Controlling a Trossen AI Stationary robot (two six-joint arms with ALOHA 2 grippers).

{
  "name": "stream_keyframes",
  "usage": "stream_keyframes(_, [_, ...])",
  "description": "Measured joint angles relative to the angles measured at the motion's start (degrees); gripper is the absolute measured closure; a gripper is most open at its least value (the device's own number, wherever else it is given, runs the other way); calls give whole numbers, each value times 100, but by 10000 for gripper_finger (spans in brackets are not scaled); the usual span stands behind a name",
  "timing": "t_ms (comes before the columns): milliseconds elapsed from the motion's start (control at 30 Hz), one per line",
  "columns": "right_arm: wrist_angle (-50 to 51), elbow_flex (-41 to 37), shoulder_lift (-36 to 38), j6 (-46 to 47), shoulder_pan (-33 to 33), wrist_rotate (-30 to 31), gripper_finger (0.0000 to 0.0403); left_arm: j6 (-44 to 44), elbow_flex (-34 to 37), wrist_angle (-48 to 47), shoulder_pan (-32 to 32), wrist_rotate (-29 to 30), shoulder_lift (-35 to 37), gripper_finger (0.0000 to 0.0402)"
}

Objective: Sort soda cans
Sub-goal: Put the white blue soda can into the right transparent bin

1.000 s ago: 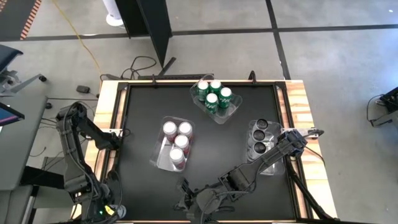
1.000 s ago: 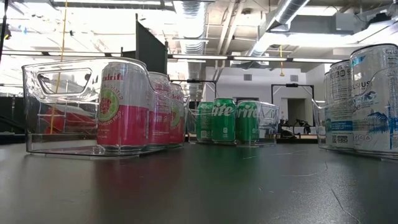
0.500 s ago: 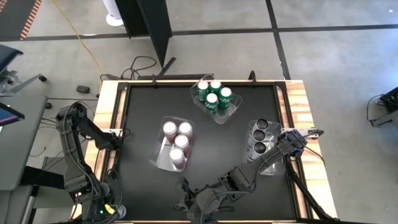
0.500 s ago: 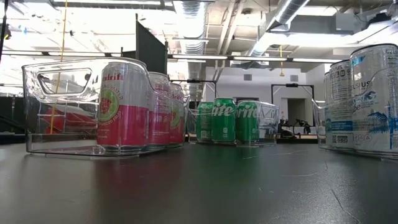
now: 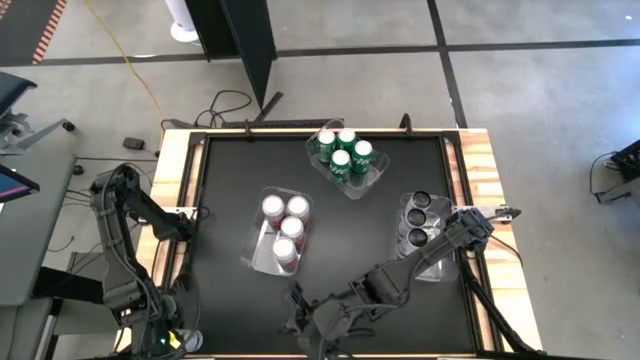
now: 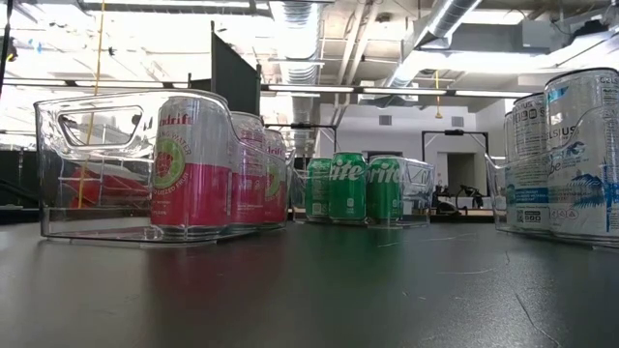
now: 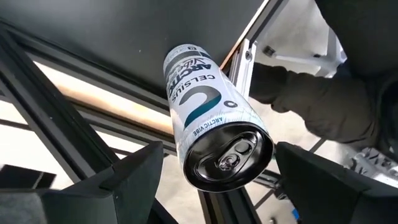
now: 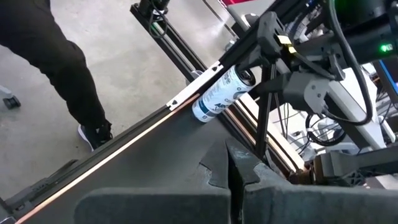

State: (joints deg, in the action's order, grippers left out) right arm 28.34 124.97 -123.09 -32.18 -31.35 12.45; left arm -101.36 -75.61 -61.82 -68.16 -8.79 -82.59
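Note:
Three clear bins stand on the black table. One holds green cans (image 5: 342,155) (image 6: 348,186), one pink cans (image 5: 283,228) (image 6: 191,164), one dark-topped silver cans (image 5: 420,222) (image 6: 571,155). A white-and-black can (image 7: 211,124) (image 8: 221,93) shows at the table's near left corner, over the frame rail, its black top toward the left wrist camera. My left gripper (image 7: 219,146) is open, with its fingers on either side of that can. What the can rests on is hidden. My right gripper (image 8: 230,168) (image 5: 300,308) is shut and empty, low over the near edge and pointing at that corner. My left gripper comes at the white can along its length, from its top end (image 7: 230,155). One fingertip (image 7: 278,148) shows right against the can's side and the other (image 7: 160,149) stands off it. Whether either finger touches the can, I cannot tell.
A person's dark trouser leg and shoe (image 8: 68,81) stand just beyond the table's edge. Aluminium frame rails (image 7: 249,50) and the wooden border (image 7: 93,93) run round the corner. Bare black table (image 5: 225,170) lies left of the bins.
My right arm has shifted slightly along the near edge toward the table's left. The bins and their cans have stayed where they were.

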Motion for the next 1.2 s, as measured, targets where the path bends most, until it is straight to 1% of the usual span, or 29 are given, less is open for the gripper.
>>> stream_keyframes(333, [-5,0,0,82,41,0,400,282,-2,-17,-7,-159,0,90])
stream_keyframes(467, [-5,0,0,82,40,0,400,339,-2,-11,-7,-318,-1,69])
stream_keyframes(633, [7,0,0,76,37,0,400,453,-2,83,-7,-320,-1,37])
stream_keyframes(800, [82,0,0,67,37,2,400,426,-2,141,-7,-299,-1,18])
stream_keyframes(967, [113,0,0,67,37,2,400,358,-9,101,-7,-301,-58,14])
stream_keyframes(1100, [115,0,0,65,37,2,400,493,-9,111,-7,-567,-311,14])
stream_keyframes(1200, [117,0,0,65,37,4,400,494,-9,168,-5,-613,-424,14])
